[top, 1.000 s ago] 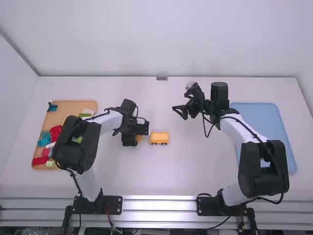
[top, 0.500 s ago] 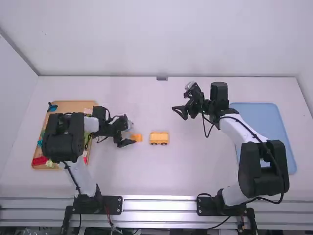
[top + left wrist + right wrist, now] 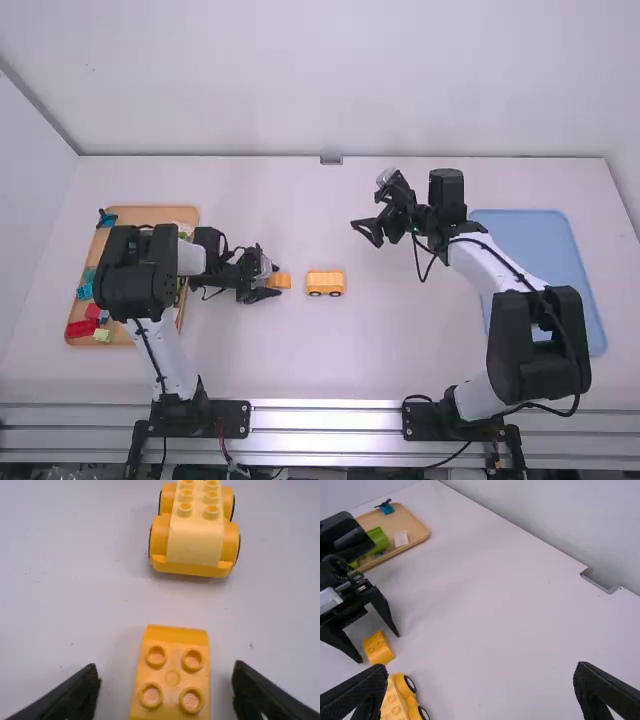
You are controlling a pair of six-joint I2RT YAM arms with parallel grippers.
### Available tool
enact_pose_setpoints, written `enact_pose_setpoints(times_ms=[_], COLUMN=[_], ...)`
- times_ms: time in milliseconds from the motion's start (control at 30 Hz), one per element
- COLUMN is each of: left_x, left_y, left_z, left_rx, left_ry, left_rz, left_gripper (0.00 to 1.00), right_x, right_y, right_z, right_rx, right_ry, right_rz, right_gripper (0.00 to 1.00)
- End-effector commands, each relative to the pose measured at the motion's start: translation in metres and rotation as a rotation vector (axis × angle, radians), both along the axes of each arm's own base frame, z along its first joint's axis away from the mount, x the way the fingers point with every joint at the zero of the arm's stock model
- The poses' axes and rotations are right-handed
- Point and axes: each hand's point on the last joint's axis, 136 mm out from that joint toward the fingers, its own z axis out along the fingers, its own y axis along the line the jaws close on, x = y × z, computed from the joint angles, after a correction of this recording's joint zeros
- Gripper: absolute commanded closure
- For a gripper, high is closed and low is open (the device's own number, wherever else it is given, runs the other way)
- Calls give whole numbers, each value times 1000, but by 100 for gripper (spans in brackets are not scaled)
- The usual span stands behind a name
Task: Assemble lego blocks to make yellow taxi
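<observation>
Yellow block (image 3: 172,680) with round studs on top, lying on the white table just left of the yellow wheeled base (image 3: 325,284), as I see it from behind the arms. The left gripper (image 3: 274,281) reaches in from the side away from the wheeled base, its fingers spread, one along each side of the yellow block with a gap at both. The block's smooth, studless lip points toward the wheeled base, and its long axis runs that way too, roughly in line with the base's own length. The block's opposite end is cut off in the left wrist view, and its underside is hidden. The right gripper (image 3: 365,232), beyond the wheeled base and to its right, has its fingers wide apart with nothing between them. Well left of the base, a wooden tray (image 3: 150,216) of bricks is partly covered by the left arm
</observation>
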Motion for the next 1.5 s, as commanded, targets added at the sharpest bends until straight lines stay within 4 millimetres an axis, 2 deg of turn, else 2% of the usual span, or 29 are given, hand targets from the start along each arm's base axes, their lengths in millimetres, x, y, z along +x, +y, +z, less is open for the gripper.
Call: enact_pose_setpoints(times_ms=[0,100,300,333,500,600,667,800,900,933,1000,1033,1100,1167,1233,1267,1400,1467], left_x=[-11,-19,-27,-26,-25,-23,-20,-8,3,4,6,6,6,6,4,4,1,1], left_y=[0,-1,2,3,4,6,7,8,10,10,7,6,4,-1,-4,-7,-14,-17], left_z=[-8,-9,-13,-13,-13,-14,-14,-8,3,7,18,22,33,44,51,58,74,77], left_rx=[-3,2,9,10,10,30,37,22,15,15,15,14,16,17,17,13,17,20], left_ry=[14,-30,-77,-85,-85,-81,-85,-37,5,10,17,18,13,-3,-16,-19,-43,-56], left_rz=[-14,-57,-78,-76,-71,-72,-71,-22,12,12,0,-3,-11,-19,-25,-15,-4,-1], left_gripper=[40,39,45,52,58,72,75,79,79,83,94,94,94,93,93,97,97,96], right_x=[4,5,5,5,4,4,6,20,31,30,23,20,-6,-30,-43,-52,-67,-74], right_y=[2,2,2,2,2,2,1,-18,-39,-43,-40,-36,-11,2,7,9,14,18], right_z=[17,18,19,18,17,17,16,8,-8,-14,-25,-26,-31,-33,-38,-50,-82,-90], right_rx=[9,10,11,10,9,8,1,-64,-161,-179,-194,-188,-111,-19,22,30,6,19], right_ry=[-43,-51,-54,-50,-43,-40,-46,-45,-38,-28,-40,-54,-138,-195,-226,-232,-186,-167], right_rz=[7,7,7,7,7,7,-2,-108,-228,-248,-202,-167,63,221,295,334,387,419], right_gripper=[1,2,1,1,2,1,1,1,1,2,2,1,2,1,2,2,1,1])
